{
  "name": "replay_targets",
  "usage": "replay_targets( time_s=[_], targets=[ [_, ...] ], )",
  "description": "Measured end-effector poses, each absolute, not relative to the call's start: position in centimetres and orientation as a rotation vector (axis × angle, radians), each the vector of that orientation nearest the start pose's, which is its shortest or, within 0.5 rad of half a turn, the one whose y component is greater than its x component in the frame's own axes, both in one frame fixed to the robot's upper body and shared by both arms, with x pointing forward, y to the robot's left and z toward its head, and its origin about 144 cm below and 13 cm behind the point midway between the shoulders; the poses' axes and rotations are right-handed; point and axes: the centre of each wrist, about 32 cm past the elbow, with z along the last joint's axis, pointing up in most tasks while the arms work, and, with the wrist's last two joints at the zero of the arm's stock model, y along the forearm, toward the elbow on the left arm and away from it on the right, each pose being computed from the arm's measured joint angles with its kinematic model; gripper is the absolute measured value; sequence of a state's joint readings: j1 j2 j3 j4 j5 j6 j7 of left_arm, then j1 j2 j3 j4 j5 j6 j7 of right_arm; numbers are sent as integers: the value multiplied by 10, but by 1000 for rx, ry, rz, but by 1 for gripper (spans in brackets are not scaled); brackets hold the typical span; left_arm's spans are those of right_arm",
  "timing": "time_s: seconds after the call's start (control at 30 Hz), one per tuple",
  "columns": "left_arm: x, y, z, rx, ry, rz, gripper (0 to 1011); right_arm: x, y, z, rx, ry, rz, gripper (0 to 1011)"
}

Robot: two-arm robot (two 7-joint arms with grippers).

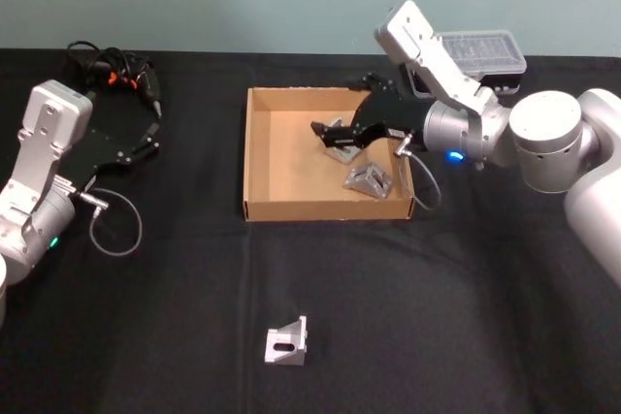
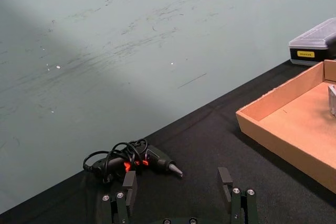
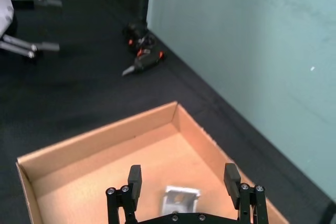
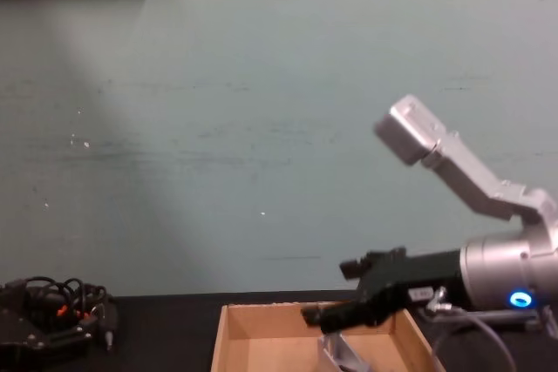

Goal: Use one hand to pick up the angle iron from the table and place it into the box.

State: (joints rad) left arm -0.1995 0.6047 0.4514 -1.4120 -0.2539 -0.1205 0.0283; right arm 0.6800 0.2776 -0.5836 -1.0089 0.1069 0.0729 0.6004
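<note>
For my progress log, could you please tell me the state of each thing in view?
box: open-topped, two pieces inside.
right gripper: open, empty, hovering over the box.
left gripper: open, empty, parked at the left.
first angle iron: lying loose in the box, beneath the right gripper.
second angle iron: lying in the box's near right corner.
third angle iron: on the table, before the box.
black case: lid shut.
</note>
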Motion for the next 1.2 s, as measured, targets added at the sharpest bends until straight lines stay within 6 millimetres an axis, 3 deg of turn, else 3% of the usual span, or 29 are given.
replay_targets(
  time_s=[0.37,0.6,0.9,1.2],
  targets=[
    [489,310,1140,305,-285,1248,1000,591,-226,1237,-342,-252,-696,1003],
    [489,310,1140,304,-285,1248,1000,557,-241,1255,-300,-281,-699,1003],
    [489,310,1140,305,-285,1248,1000,521,-255,1264,-293,-235,-605,1003],
    [489,310,1140,305,-285,1248,1000,505,-264,1267,-314,-177,-490,1003]
  ],
)
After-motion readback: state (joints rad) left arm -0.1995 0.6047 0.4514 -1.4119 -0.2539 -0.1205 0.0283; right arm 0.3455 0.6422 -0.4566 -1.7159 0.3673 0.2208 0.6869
